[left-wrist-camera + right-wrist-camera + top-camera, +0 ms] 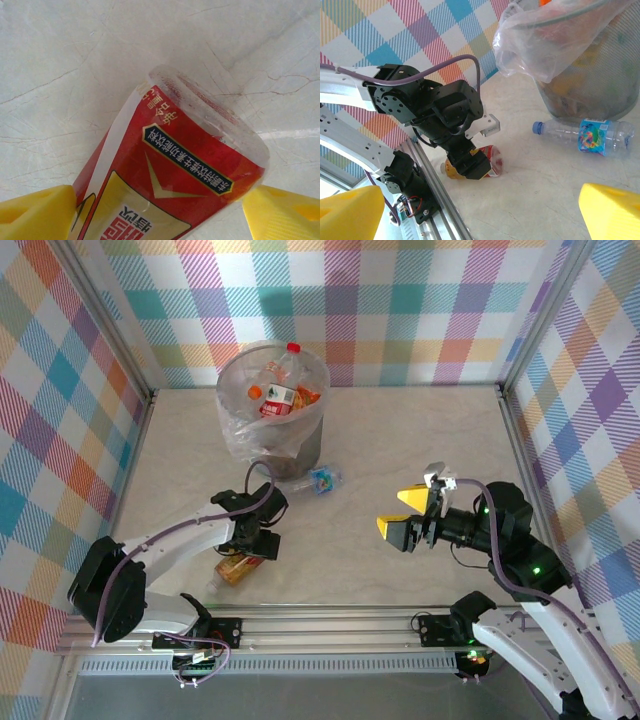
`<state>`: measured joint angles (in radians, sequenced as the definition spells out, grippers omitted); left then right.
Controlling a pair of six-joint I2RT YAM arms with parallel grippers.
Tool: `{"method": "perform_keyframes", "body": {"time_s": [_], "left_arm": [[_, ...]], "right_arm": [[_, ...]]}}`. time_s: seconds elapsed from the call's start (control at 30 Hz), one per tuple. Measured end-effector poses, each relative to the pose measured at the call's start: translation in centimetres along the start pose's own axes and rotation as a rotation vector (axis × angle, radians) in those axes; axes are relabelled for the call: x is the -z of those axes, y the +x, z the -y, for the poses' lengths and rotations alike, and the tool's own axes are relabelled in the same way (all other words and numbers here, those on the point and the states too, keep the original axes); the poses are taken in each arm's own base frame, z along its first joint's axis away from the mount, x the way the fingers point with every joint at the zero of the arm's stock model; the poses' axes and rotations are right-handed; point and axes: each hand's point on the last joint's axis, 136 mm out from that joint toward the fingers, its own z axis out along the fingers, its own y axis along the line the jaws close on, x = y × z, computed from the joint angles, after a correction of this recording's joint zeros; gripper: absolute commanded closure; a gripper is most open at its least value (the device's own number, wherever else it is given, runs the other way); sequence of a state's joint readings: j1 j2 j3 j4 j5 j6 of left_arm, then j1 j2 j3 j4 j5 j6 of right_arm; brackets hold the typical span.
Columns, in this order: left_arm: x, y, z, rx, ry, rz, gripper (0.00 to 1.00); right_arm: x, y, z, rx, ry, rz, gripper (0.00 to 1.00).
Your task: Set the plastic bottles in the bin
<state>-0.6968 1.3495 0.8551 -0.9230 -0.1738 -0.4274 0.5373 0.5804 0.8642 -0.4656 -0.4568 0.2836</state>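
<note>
An aluminium rail (330, 625) runs along the near edge, with both arms bolted to it; beyond it lies a pale table (400, 430), marbled with thin grey veins and faintly glossy in the left wrist view.

Close to the rail on the left, the left gripper (252, 548) is bent down over a red-label bottle (235, 568) that lies on its side on the table; the yellow fingers (35, 212) stand on either side of its body, right at its edges; whether they press on it cannot be told. The bottle's clear base points toward the wrist camera.

To the right and well apart from it, the right gripper (398, 513) hangs above bare table with its yellow fingers spread wide and nothing between them.

Further back, near the middle, a clear bottle (318, 481) with a blue cap and a blue label lies on its side just in front of the bin (305, 445); the two are very close, though contact cannot be judged.

The bin is a grey mesh basket lined with a crinkled clear bag (240, 440); inside it sit several bottles (278, 395), one with a red cap at the far rim.

Behind and on both sides, walls (400, 300) of pastel checked cloth close the space, held by metal posts (110, 320) at the corners.
</note>
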Motion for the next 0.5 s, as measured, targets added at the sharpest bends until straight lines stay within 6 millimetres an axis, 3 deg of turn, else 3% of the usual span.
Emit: {"method": "perform_keyframes", "body": {"time_s": [0.37,0.5], "left_arm": [[-0.3,0.1,0.9,-0.067,-0.069,0.004,0.48],[-0.2,-0.6,2.1,-0.098,-0.072,0.012,0.50]], "right_arm": [[0.0,0.8,0.5,-0.017,0.017,-0.016,0.00],[0.2,0.9,0.5,-0.022,0.024,-0.012,0.00]]}}
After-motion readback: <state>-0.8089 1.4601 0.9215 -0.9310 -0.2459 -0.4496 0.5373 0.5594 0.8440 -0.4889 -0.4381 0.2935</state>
